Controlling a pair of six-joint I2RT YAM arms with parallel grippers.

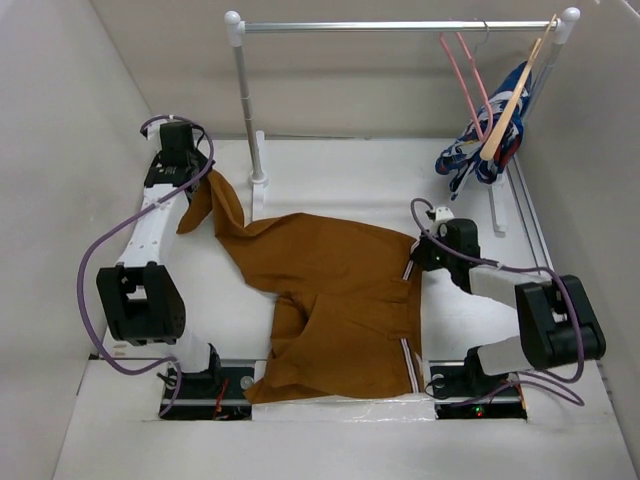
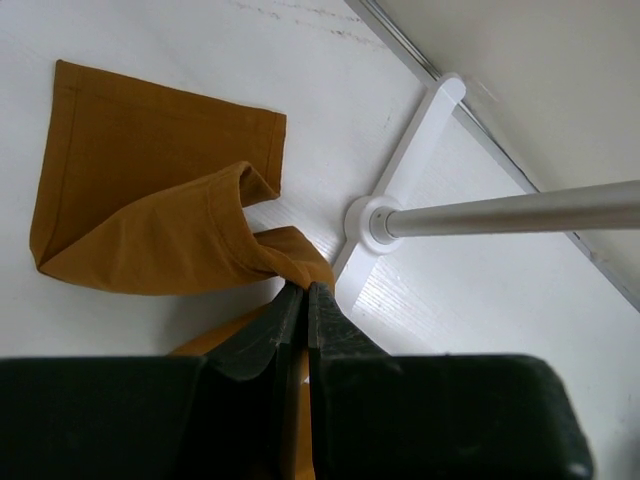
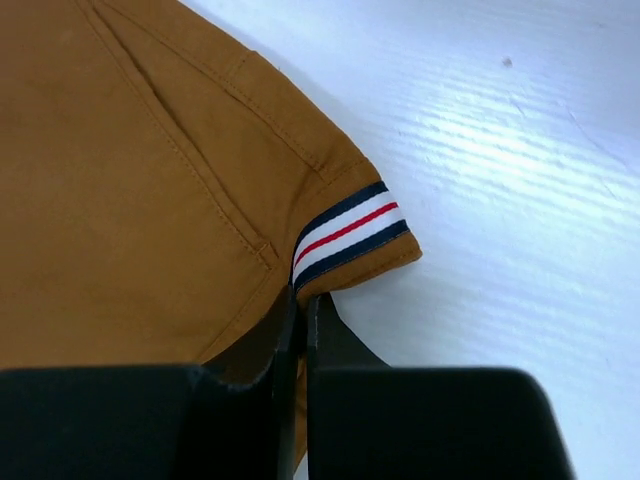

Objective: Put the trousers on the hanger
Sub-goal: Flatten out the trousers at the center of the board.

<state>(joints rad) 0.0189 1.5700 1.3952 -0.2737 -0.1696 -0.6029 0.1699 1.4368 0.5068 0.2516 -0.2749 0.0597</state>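
Note:
The rust-brown trousers [image 1: 340, 300] lie spread across the middle of the table, waistband to the right. My left gripper [image 1: 200, 180] is shut on the end of one trouser leg [image 2: 160, 210] at the far left and holds it well lifted near the rack's left post. My right gripper [image 1: 418, 255] is shut on the far waistband corner, next to its white, red and dark striped tab [image 3: 350, 232]. The pink hanger [image 1: 468, 75] hangs from the rail at the back right, clear of both grippers.
A clothes rack with a metal rail [image 1: 400, 26] spans the back; its left post and white foot [image 2: 400, 215] stand beside my left gripper. A pale wooden hanger [image 1: 515, 95] with a blue, white and red garment [image 1: 485, 150] hangs at the right.

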